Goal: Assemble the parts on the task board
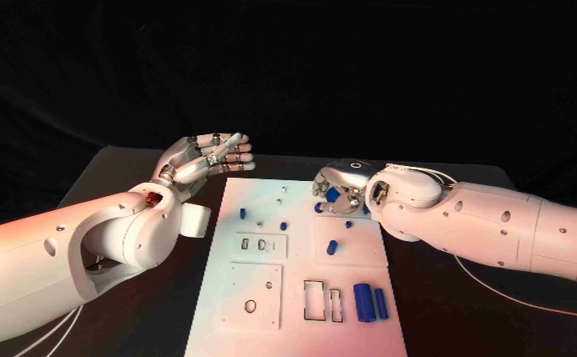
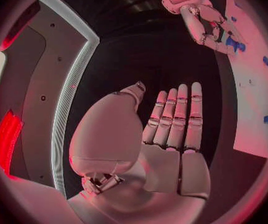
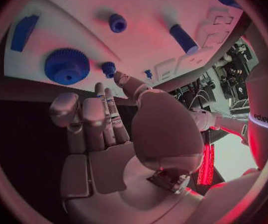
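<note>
The white task board [image 1: 301, 282] lies in the middle of the black table. My left hand [image 1: 212, 157] hovers past the board's far left corner, its palm [image 2: 171, 154] flat, fingers straight and holding nothing. My right hand [image 1: 340, 191] hangs over the board's far right part, and it is empty too, with its fingers [image 3: 106, 109] stretched toward a blue gear [image 3: 67, 65] and a small blue peg [image 3: 109, 68] without touching them. Another peg [image 3: 117, 23] and a blue cylinder [image 3: 183, 39] stand further along the board. Two long blue cylinders [image 1: 370, 301] lie near its front right.
Small blue pegs [image 1: 243, 213] dot the board's middle, beside rectangular cut-outs [image 1: 323, 301] and a plate with a round hole [image 1: 252, 305]. A white housing is fixed to my left wrist. Black table shows on both sides of the board.
</note>
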`<state>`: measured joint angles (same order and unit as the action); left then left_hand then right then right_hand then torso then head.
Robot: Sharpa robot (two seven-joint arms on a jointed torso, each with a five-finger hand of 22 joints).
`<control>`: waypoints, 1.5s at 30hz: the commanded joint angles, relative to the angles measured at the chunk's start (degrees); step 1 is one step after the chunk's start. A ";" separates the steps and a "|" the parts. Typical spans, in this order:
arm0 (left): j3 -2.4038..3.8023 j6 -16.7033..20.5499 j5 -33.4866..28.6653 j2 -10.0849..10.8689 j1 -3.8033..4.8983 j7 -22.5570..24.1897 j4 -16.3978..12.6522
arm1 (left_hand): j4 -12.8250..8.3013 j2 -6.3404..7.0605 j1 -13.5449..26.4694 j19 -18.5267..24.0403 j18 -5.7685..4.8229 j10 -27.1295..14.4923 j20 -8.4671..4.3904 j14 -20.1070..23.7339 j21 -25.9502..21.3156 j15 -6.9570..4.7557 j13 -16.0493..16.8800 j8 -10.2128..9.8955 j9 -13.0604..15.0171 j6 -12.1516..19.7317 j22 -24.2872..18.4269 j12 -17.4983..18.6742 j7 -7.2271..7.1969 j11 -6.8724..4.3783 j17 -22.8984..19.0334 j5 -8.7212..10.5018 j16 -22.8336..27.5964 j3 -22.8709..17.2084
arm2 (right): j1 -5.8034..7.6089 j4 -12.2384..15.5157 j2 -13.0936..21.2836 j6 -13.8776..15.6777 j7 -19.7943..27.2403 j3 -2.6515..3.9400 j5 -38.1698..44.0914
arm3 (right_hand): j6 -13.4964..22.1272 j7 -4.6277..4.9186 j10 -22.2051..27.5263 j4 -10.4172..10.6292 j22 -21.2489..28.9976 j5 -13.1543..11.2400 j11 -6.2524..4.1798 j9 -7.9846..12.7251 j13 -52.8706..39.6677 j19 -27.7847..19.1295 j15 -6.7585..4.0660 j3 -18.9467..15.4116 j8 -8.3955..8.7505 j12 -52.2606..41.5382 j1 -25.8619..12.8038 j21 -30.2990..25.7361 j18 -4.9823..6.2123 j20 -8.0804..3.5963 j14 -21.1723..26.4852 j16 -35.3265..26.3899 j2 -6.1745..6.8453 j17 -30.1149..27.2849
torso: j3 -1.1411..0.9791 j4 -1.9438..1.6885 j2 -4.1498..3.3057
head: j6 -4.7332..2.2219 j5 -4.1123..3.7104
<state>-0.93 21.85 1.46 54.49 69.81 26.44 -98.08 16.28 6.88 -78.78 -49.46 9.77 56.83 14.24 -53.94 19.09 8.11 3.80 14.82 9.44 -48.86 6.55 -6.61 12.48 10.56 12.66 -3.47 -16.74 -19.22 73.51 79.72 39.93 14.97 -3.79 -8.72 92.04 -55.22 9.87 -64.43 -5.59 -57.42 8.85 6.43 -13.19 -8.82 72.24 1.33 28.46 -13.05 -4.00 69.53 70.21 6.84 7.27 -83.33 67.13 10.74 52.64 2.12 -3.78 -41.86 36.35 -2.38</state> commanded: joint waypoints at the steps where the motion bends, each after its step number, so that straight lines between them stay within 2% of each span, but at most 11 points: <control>1: 0.07 -0.95 -0.16 -0.11 0.15 0.27 -0.09 | 0.21 0.46 -0.03 -0.07 0.73 -0.03 0.32 0.08 -0.39 0.31 -0.08 -0.14 -0.06 0.18 -0.05 0.28 1.52 0.35 0.05 0.23 0.29 -0.17 | -0.10 -0.24 -0.24 -0.95 -0.19 -0.01 1.35 | 0.02 0.31 0.48 0.38 -0.24 0.18 -0.09 -0.10 -0.05 0.25 0.08 0.22 0.29 0.37 0.18 0.27 -0.69 -0.06 -0.22 0.29 0.21 0.12 | 0.03 -0.11 -0.31 | -0.02 0.06; 16: 0.07 -0.96 -0.16 0.05 0.32 0.20 -0.05 | 0.22 0.42 0.00 -0.07 0.73 -0.05 0.33 0.08 -0.41 0.33 -0.07 -0.18 -0.08 0.21 -0.08 0.36 1.56 0.39 0.08 0.22 0.32 -0.18 | -0.61 -0.91 -0.73 -2.38 0.25 -0.08 1.16 | -1.01 0.11 -0.66 0.87 -6.30 0.50 -0.29 -0.79 -0.41 2.71 0.01 1.87 -0.19 0.12 0.44 4.34 -1.59 -0.04 -1.20 4.32 -0.46 4.41 | 0.05 -0.14 -0.75 | 0.33 0.05; 20: 0.07 -1.03 -0.16 0.03 0.35 0.15 0.02 | 0.22 0.42 0.00 -0.07 0.73 -0.05 0.33 0.08 -0.41 0.33 -0.07 -0.18 -0.08 0.21 -0.08 0.36 1.56 0.39 0.08 0.22 0.32 -0.18 | -0.69 -1.03 -0.78 -2.40 0.42 -0.09 0.94 | -1.31 -0.03 -1.20 1.06 -7.40 0.48 -0.43 -1.00 -0.49 3.14 -0.11 2.32 -0.36 0.04 0.41 5.08 -1.75 -0.06 -1.27 4.93 -0.61 4.95 | 0.13 -0.18 -0.83 | 0.30 0.05; 23: 0.07 -1.06 -0.16 0.04 0.36 0.11 0.04 | 0.22 0.42 0.00 -0.07 0.73 -0.05 0.33 0.08 -0.41 0.33 -0.07 -0.18 -0.08 0.21 -0.08 0.36 1.56 0.39 0.08 0.22 0.32 -0.18 | -0.73 -1.04 -0.80 -2.42 0.39 -0.09 0.78 | -1.83 -0.32 -1.99 1.26 -8.48 0.35 -0.70 -1.31 -0.62 3.54 -0.30 3.02 -0.69 -0.07 0.57 5.81 -1.89 -0.17 -1.27 5.45 -1.07 5.33 | 0.13 -0.16 -0.89 | 0.20 0.11; 26: 0.07 -1.10 -0.17 0.04 0.36 0.07 0.06 | 0.22 0.42 0.00 -0.07 0.73 -0.05 0.33 0.08 -0.41 0.33 -0.07 -0.18 -0.08 0.21 -0.08 0.36 1.56 0.39 0.08 0.22 0.32 -0.18 | -0.77 -1.03 -0.81 -2.40 0.21 -0.09 0.50 | -2.85 -0.85 -3.49 1.09 -10.24 -0.84 -1.21 -2.03 -0.81 4.19 -0.76 5.54 -1.45 -0.17 1.95 6.97 -2.13 -0.52 -1.28 6.21 -2.84 5.85 | 0.12 -0.15 -0.95 | 0.26 0.10; 30: 0.07 -1.23 -0.17 0.08 0.37 -0.03 0.07 | 0.22 0.35 0.04 -0.09 0.74 -0.06 0.35 0.09 -0.45 0.35 -0.07 -0.21 -0.09 0.23 -0.12 0.44 1.60 0.42 0.13 0.22 0.37 -0.20 | -0.82 -0.93 -0.79 -0.57 -0.78 -0.09 0.39 | -4.47 -1.53 -6.18 0.15 -13.52 -1.78 -2.08 -3.57 -1.41 5.85 -1.49 8.16 -3.05 -0.76 3.75 9.06 -2.69 -1.13 -1.64 7.58 -4.92 7.29 | 0.12 -0.14 -1.04 | 0.44 0.15; 32: 0.07 -1.35 -0.17 0.10 0.38 -0.13 0.08 | 0.22 0.35 0.04 -0.09 0.74 -0.06 0.35 0.09 -0.45 0.35 -0.07 -0.21 -0.09 0.23 -0.12 0.44 1.60 0.42 0.13 0.22 0.37 -0.20 | -0.85 -0.89 -0.76 0.83 -1.31 -0.09 0.52 | -4.59 -1.59 -7.03 -0.85 -13.97 -2.45 -2.29 -4.33 -1.77 5.91 -1.71 9.21 -3.59 -0.87 4.72 9.40 -2.74 -1.40 -1.57 7.71 -5.33 7.15 | 0.13 -0.14 -1.10 | 0.45 0.16; 37: 0.07 -1.68 -0.17 0.12 0.39 -0.39 0.11 | 0.20 0.27 0.16 -0.53 0.82 -0.10 0.29 -0.38 -0.30 0.28 -0.05 -0.33 -0.12 0.29 -0.15 0.71 1.63 0.44 0.38 0.23 0.22 -0.20 | -0.89 -0.28 -0.58 4.29 -1.93 -0.08 0.80 | -4.42 -1.55 -7.48 -1.71 -14.93 -2.89 -2.34 -5.06 -2.16 6.25 -1.75 10.27 -3.94 -0.77 5.15 10.01 -2.90 -1.54 -1.53 7.94 -5.39 7.24 | 0.14 -0.14 -1.10 | 0.33 0.21; 45: 0.07 -1.96 -0.17 0.15 0.39 -0.64 0.35 | 0.19 0.28 0.17 -0.61 0.82 -0.11 0.28 -0.42 -0.28 0.28 -0.05 -0.35 -0.13 0.31 -0.15 0.76 1.64 0.44 0.42 0.24 0.22 -0.20 | -0.47 2.01 -0.30 8.90 -2.83 0.21 0.48 | -4.45 -1.58 -7.65 -1.87 -15.77 -3.06 -2.36 -5.52 -2.39 6.67 -1.76 10.33 -4.22 -0.69 4.74 10.51 -3.06 -1.54 -1.58 8.14 -5.00 7.37 | 0.25 -0.14 -1.00 | -0.50 0.19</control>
<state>-0.92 21.26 1.42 54.68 70.10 25.74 -97.72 16.28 6.87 -78.79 -49.77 9.76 56.83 14.56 -54.15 18.88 8.31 3.79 14.82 9.38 -48.86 6.48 -6.13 12.48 10.55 12.99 -3.50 -16.74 -19.22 72.89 81.53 39.79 20.15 -5.35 -8.58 92.30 -59.49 8.26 -69.48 -7.41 -73.15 5.94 6.10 -18.60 -9.41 78.60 0.09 38.39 -17.08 -4.63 71.86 80.39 4.81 5.84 -83.92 75.00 7.91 59.96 2.30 -3.94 -42.95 36.09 -2.14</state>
